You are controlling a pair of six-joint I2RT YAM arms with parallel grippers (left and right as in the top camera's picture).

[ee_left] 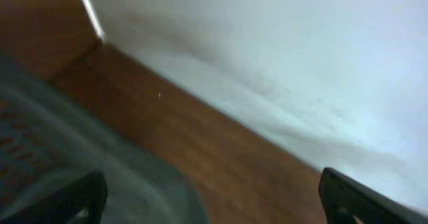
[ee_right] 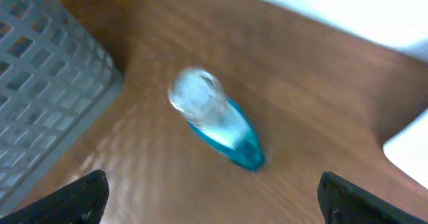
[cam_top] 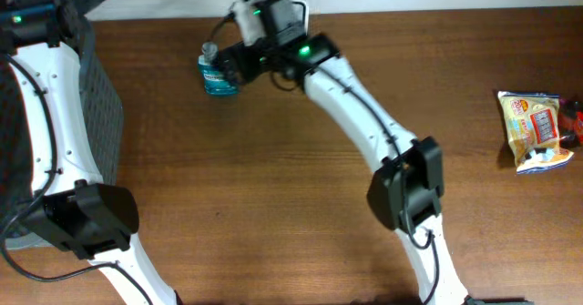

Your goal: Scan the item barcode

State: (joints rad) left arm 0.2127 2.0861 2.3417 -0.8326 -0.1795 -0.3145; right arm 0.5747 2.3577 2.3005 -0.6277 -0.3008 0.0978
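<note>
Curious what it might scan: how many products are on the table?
2: blue bottle at the back, snack packet far right. The basket may hide more.

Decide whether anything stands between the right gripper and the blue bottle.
Nothing visible does. The blue bottle sits on the table ahead of the open right gripper, with no object between them. The grey basket lies off to the side, out of the path.

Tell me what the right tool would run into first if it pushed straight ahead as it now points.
Most likely the blue bottle, centred ahead of the open right tool; depth is unclear, but nothing shows in between.
</note>
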